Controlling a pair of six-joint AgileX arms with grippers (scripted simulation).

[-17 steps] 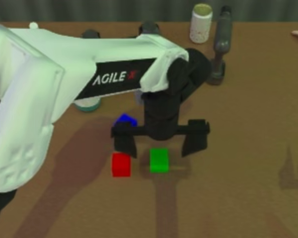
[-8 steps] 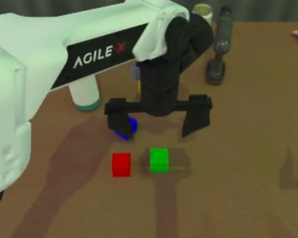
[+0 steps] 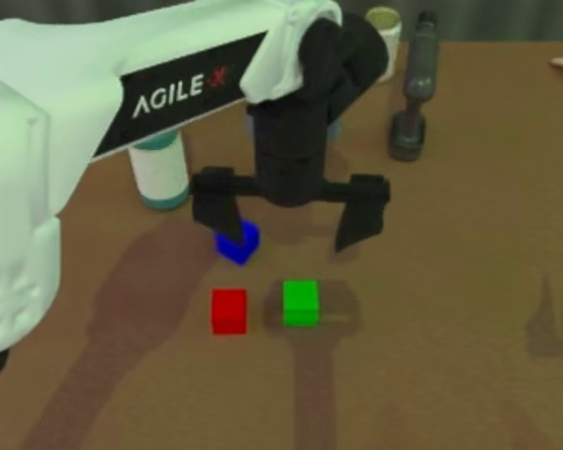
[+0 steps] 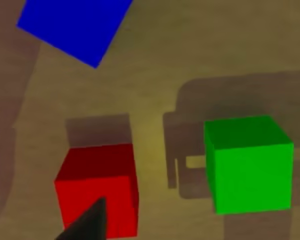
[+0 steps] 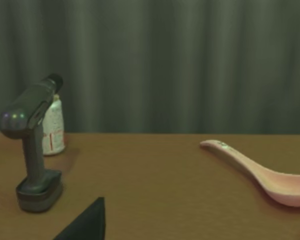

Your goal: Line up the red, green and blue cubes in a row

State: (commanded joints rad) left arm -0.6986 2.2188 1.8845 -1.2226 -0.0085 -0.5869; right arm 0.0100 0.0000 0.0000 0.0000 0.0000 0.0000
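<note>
— 3 cubes on the worktop (image 3: 469, 281): where?
— Red cube (image 3: 229, 310) and green cube (image 3: 300, 302) sit side by side, slightly apart, green at red's 3 o'clock. Blue cube (image 3: 238, 241) lies skewed at red's 12 o'clock.
— And the left hand (image 3: 289, 208)?
— Spread wide above them, holding nothing; 1 finger (image 3: 215, 200) overlaps blue.
— Right hand?
— Out of the top view.

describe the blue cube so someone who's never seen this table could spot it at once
Find the left gripper, open above the table's middle. The blue cube lies under its finger on the top view's left, behind the red cube and green cube. Only it sits turned askew, outside their row.
</note>
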